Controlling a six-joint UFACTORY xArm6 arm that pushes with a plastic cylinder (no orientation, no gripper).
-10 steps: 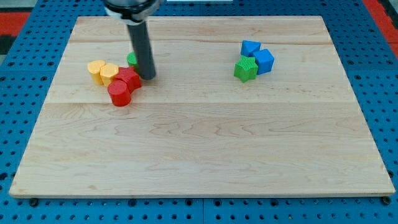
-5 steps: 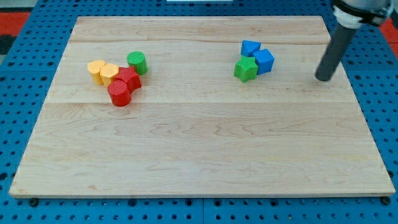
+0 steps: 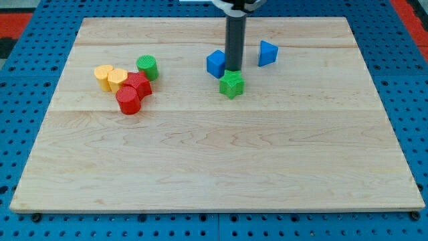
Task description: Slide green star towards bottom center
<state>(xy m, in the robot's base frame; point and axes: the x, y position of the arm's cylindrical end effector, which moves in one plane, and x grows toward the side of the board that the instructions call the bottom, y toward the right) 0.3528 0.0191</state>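
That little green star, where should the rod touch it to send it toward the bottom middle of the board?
Push its upper edge, coming from the view's top. My tip already sits just above the green star, so it likely needs a push downward and slightly toward the view's left.

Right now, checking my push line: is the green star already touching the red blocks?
No, the green star sits apart near my tip, well to the view's right of the red blocks.

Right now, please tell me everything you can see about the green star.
The green star is a small, bright green block with a star outline and a ridged top, lying flat on the wooden board. It sits above the board's centre. My tip stands just behind it, at its upper edge, apparently touching. The blue block is to its upper left, close, but contact is unclear.
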